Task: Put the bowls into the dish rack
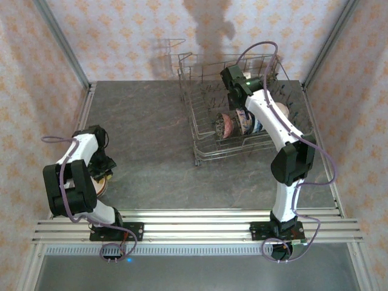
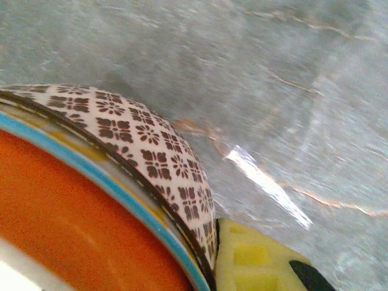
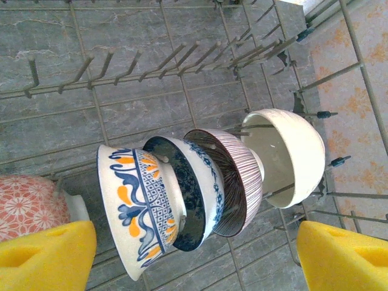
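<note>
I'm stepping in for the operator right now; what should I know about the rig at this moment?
Left gripper: at the orange bowl on the table, one pad against its outer wall; grip unclear.
Right gripper: jaws open, above the dish rack.
Done: five bowls stand on edge in the rack.
To do: carry the orange bowl to the rack.
</note>
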You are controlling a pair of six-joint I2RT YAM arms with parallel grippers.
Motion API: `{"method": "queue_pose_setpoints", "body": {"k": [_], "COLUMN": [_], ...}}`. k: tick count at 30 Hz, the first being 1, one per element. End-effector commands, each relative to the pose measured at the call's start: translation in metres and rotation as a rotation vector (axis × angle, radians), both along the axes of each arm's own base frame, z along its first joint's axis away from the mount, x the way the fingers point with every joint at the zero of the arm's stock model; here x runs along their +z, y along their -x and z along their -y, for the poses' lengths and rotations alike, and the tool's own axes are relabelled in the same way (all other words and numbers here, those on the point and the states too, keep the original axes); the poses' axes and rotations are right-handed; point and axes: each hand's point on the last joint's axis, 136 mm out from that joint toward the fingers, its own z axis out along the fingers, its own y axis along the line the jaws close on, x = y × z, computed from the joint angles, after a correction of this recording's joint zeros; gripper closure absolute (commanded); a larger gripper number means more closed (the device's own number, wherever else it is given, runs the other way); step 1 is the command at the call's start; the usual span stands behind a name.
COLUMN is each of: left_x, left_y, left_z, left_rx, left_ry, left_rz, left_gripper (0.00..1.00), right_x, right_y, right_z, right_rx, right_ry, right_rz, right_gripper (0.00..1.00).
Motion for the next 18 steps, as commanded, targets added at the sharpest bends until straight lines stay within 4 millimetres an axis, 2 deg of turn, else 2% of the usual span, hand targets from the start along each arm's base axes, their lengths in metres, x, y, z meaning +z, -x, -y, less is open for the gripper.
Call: {"method": "queue_pose_setpoints", "body": {"k": [1, 11, 14, 18], "left_x": [0.008, 0.016, 0.005, 0.005], "left_y": [-0.044, -0.144, -0.165, -0.187], "left_z": [0.031, 0.081, 0.102, 0.124], "left_rx": [-0.046, -0.302, -0.381, -0.448], "left_ry": [0.097, 0.041, 0.021, 0.004], "left_rz": [0.156, 0.162, 0.115, 0.112], "left_gripper": [0.98, 0.98, 0.98, 0.97], "right_x": [0.008, 0.019, 0.022, 0.026], "right_y": [0.000, 0.007, 0.012, 0.019], "right_z": [0.009, 0.023, 0.028, 0.035], "right_rx": [-0.041, -0.072, -0.083, -0.094], "right_ry": [0.027, 0.054, 0.058, 0.066], "right_rz": [0.019, 0.026, 0.032, 0.039], "right_gripper": [0.14, 0.14, 0.14, 0.14]}}
